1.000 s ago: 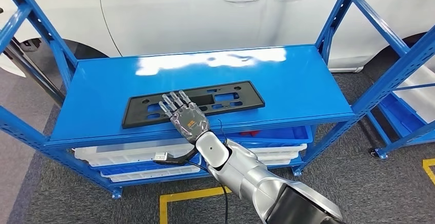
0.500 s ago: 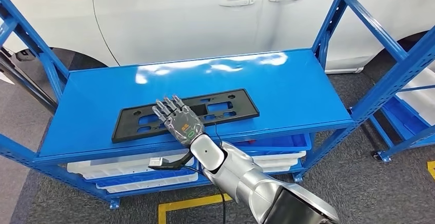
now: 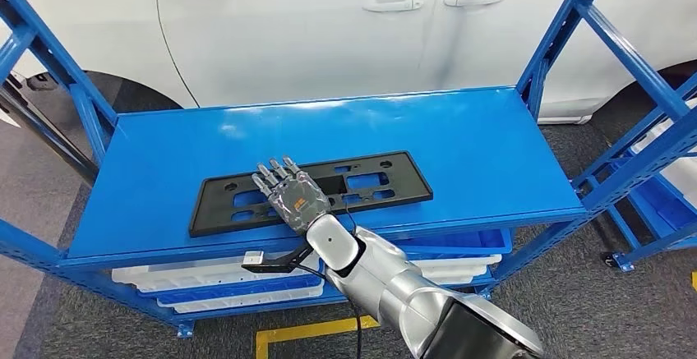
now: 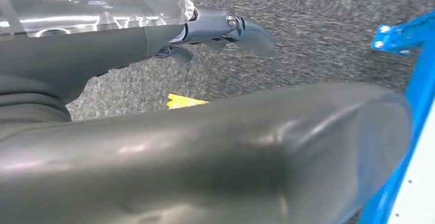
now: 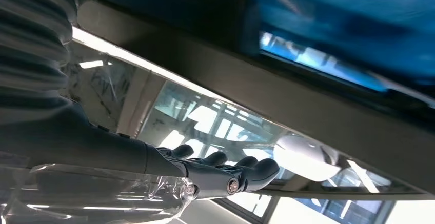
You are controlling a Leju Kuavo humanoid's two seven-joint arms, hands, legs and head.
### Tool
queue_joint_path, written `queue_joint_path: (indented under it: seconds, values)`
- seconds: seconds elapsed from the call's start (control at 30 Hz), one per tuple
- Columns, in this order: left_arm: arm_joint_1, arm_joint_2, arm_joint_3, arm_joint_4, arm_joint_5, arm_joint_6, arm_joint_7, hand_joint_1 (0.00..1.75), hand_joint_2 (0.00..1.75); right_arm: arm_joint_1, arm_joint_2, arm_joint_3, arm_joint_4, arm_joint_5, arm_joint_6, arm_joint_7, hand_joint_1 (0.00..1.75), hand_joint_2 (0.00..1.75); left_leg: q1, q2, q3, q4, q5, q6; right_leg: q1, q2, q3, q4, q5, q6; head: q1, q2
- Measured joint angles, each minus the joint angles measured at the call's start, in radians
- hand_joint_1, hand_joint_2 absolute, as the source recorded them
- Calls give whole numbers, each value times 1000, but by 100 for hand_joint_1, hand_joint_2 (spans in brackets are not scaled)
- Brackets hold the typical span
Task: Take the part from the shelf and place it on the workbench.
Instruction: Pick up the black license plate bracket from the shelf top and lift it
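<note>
The part [image 3: 312, 191], a long flat black plate with cut-out holes, lies on the top board of the blue shelf [image 3: 460, 141], near the front edge and a little left of the middle. The right hand [image 3: 293, 194] lies over the middle of the plate, back upward, fingers stretched out and slightly apart, holding nothing; whether its fingertips touch the plate cannot be told. In the right wrist view the same hand [image 5: 215, 170] shows straight dark fingers beside one another, with no object between them.

The left hand [image 4: 220, 29] hangs beside the shelf frame above grey carpet [image 4: 318, 29]; its fingers look loosely bent with nothing in them, but how far they are closed I cannot tell.

Below the top board sit white and blue trays [image 3: 205, 277]. A white car [image 3: 329, 22] stands behind the shelf.
</note>
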Motion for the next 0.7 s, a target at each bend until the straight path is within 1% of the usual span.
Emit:
queue_joint_path:
  seconds: [0.03,0.07,0.1,0.17,0.2,0.23,0.27,0.3,0.33,0.37,0.4,0.43,0.47,0.5,0.53,0.57,0.6,0.67,0.7]
  values:
    - [0,0,0,0,0,0,0,0,0,-2,0,-2,0,-2,7,3,0,175,-2,0,4,-1,-4,-6,2,0,17,-42,14,-4,0,0]
    - [0,0,0,0,0,0,0,0,0,-3,-1,-4,0,-3,15,6,0,175,-3,0,6,-2,-8,-13,5,1,24,-59,13,-9,0,0]
    - [-1,0,0,0,0,0,0,0,0,-4,-2,-7,0,-6,24,13,0,175,-4,0,8,-5,-10,-20,8,2,26,-63,9,-14,0,0]
    - [-1,0,0,0,-1,-2,0,0,0,-7,-5,-14,0,-9,44,32,0,175,-1,3,15,-7,-18,-31,6,5,35,-71,7,-28,0,0]
    - [-2,-1,0,0,-2,-2,0,0,0,-9,-6,-18,1,-10,56,42,43,175,0,4,11,8,-29,-34,4,5,43,-76,6,-35,0,0]
    - [-3,-2,0,1,-2,-3,0,0,0,-12,-8,-22,1,-11,72,51,86,175,0,5,-6,49,-49,-36,3,4,51,-81,5,-41,0,0]
    - [-3,-2,0,1,-2,-3,0,0,0,-15,-10,-27,2,-13,95,58,130,175,0,5,-36,110,-75,-36,5,4,56,-83,2,-45,0,0]
    - [-3,-2,0,1,0,-3,-1,0,0,-18,-12,-32,3,-15,126,63,174,175,-1,5,-76,182,-100,-36,7,4,60,-83,-1,-50,0,0]
    - [-2,-2,2,1,2,-3,-2,0,0,-20,-16,-38,5,-16,161,69,175,175,-2,5,-114,242,-115,-36,10,4,63,-82,-4,-53,0,0]
    - [-1,-1,3,1,5,-4,-4,0,0,-21,-18,-44,7,-17,195,74,175,175,-2,5,-137,269,-109,-35,13,5,67,-82,-8,-55,0,0]
    - [0,-1,4,1,7,-5,-5,0,0,-24,-20,-49,8,-18,226,79,175,175,-3,5,-141,256,-82,-32,16,7,72,-81,-12,-55,0,0]
    - [0,-1,5,1,9,-6,-6,0,0,-26,-21,-53,9,-18,248,83,175,175,-4,5,-126,206,-41,-28,17,9,80,-80,-18,-55,0,0]
    - [0,-1,5,1,9,-7,-6,0,0,-28,-21,-56,9,-18,264,87,175,175,-5,5,-101,137,1,-22,19,10,87,-79,-23,-53,0,0]
    - [-1,-1,6,1,9,-8,-7,0,0,-30,-22,-57,10,-17,274,91,175,175,-8,5,-74,73,30,-17,22,11,91,-76,-29,-50,0,0]
    - [-2,-1,6,1,10,-8,-8,0,0,-31,-22,-59,10,-17,280,94,175,175,-11,5,-57,30,45,-13,23,12,92,-75,-32,-46,0,0]
    - [-3,-1,6,1,10,-8,-8,0,0,-34,-23,-62,11,-16,284,96,175,175,-14,4,-48,8,47,-9,24,13,92,-74,-34,-41,0,0]
    - [-3,-1,6,1,10,-7,-9,0,0,-36,-23,-64,11,-16,287,99,175,175,-17,3,-45,3,43,-6,25,14,91,-74,-35,-37,0,0]
    - [-4,-1,8,1,10,-4,-12,0,0,-43,-24,-71,10,-16,291,100,175,175,-12,3,-42,-4,45,3,25,14,92,-73,-40,-27,0,0]
    - [-5,-2,10,1,10,-2,-13,0,0,-45,-24,-73,9,-15,292,99,175,175,-9,4,-39,-9,46,8,24,13,86,-57,-53,-21,0,0]
